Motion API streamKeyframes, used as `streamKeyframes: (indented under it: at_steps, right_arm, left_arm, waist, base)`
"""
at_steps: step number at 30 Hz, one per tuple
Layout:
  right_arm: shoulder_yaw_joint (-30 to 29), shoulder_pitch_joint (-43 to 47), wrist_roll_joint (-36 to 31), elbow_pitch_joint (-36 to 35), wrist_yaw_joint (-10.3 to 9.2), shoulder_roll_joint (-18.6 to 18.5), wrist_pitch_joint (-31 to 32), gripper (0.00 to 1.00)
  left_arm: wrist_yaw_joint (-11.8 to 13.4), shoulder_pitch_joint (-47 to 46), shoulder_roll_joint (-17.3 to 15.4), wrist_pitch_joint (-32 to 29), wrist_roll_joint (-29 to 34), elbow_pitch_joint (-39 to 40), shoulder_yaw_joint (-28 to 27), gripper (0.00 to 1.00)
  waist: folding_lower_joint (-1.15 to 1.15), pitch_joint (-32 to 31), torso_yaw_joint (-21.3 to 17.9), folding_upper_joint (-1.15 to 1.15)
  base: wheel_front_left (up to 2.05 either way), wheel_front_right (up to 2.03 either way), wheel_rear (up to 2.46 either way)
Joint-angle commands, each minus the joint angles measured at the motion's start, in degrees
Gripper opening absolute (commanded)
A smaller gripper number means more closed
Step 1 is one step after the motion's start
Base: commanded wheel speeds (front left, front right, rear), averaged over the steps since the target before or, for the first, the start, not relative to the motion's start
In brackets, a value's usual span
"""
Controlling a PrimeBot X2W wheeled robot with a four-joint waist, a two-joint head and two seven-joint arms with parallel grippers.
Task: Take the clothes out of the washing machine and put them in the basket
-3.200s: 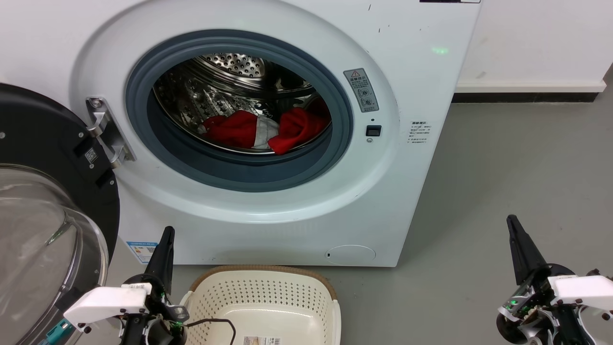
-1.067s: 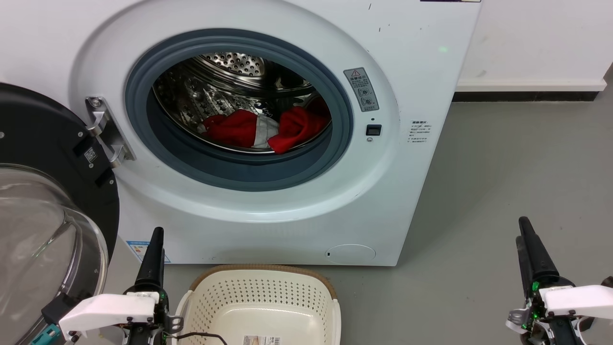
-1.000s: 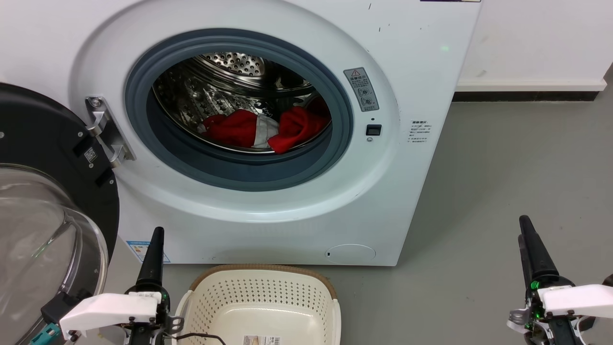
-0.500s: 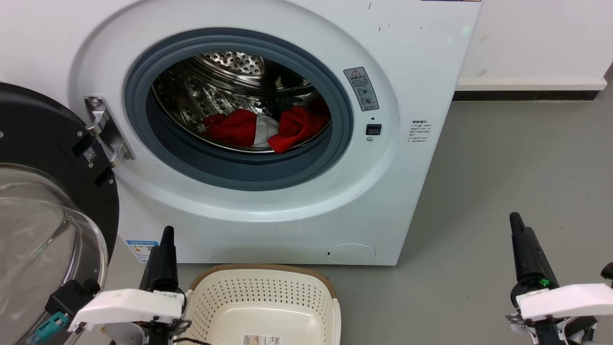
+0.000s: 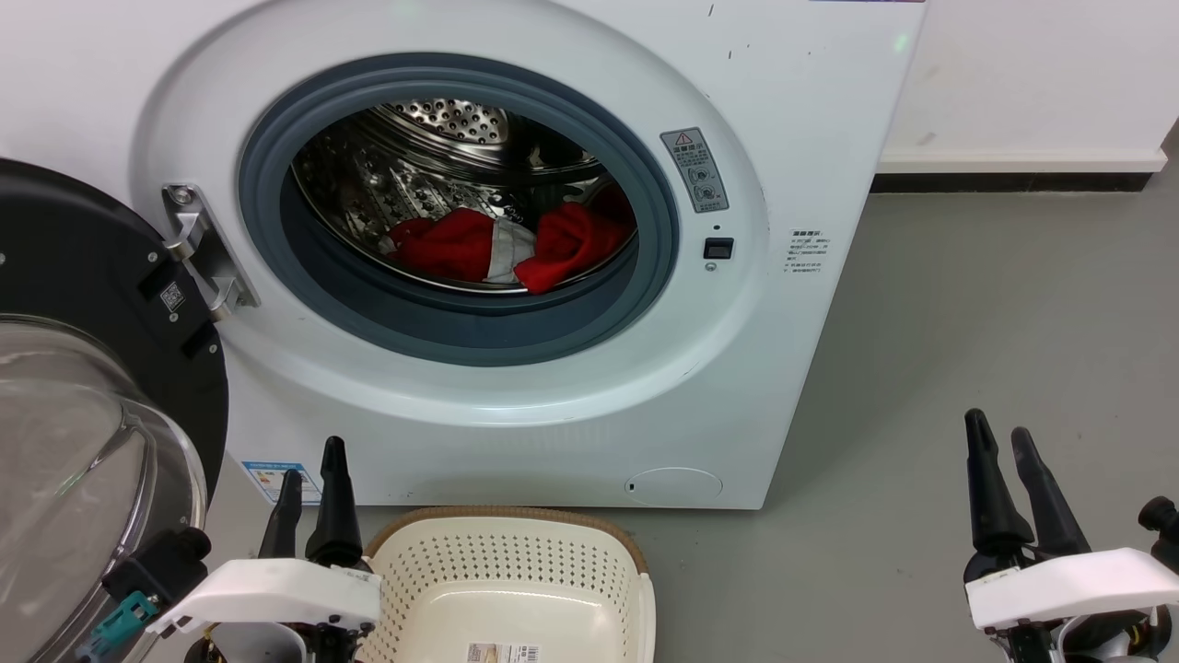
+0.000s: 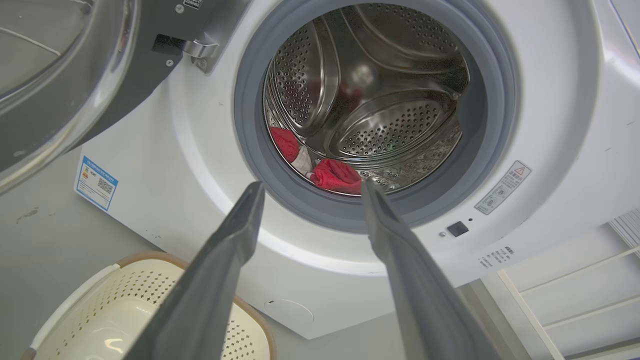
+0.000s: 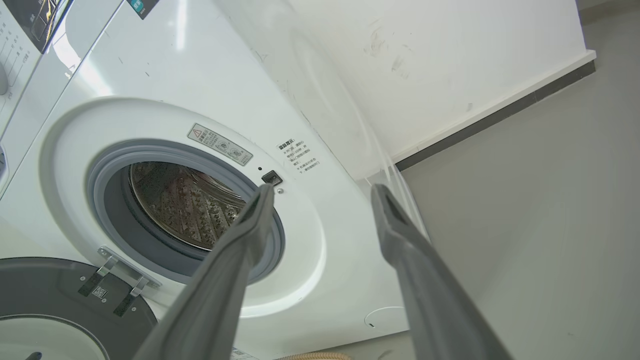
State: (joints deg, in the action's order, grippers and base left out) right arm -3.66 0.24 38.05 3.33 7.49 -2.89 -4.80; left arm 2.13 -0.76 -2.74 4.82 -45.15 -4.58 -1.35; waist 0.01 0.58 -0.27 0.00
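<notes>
1. Left gripper (image 5: 310,465): jaws spread, empty, just left of basket (image 5: 505,515).
2. Right gripper (image 5: 998,428): jaws spread, empty, well right of basket.
3. Clothes (image 5: 516,244) in washing machine (image 5: 553,405) drum, above and behind basket, heaped crosswise; left gripper looks nearer.

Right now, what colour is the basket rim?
Brown woven-look rim on the cream basket; head view shows it best.

At the lower left the left pincer (image 5: 311,460) and at the lower right the right pincer (image 5: 997,425) have both spread their fingers apart, where a moment ago each showed as one closed point.
</notes>
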Motion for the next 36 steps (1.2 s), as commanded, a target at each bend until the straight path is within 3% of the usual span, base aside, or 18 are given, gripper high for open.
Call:
streamKeyframes:
  at_steps: [1, 16, 36]
  right_arm:
    - [0.1, -0.1, -2.2, -1.4, 0.00, 0.0, -0.6, 1.00]
    - [0.3, 1.3, -14.3, -4.3, 0.00, 0.0, -3.1, 1.00]
    - [0.9, 3.0, -26.8, -6.7, 0.00, 0.0, -5.9, 1.00]
  left_arm:
    - [0.4, -0.2, -0.1, 0.6, 1.9, 1.2, 0.2, 1.00]
    - [2.1, 0.9, -0.1, 3.1, 12.7, 2.9, 1.5, 1.00]
    - [1.1, 2.4, -0.2, 5.9, 22.7, 4.1, 1.8, 1.00]
  waist:
    - [-0.01, 0.0, 0.0, 0.00]
    - [-0.01, 0.0, 0.2, 0.00]
    - [-0.01, 0.0, 0.3, 0.00]
  base:
    - [0.00, 0.00, 0.00]
    - [0.00, 0.00, 0.00]
    - [0.00, 0.00, 0.00]
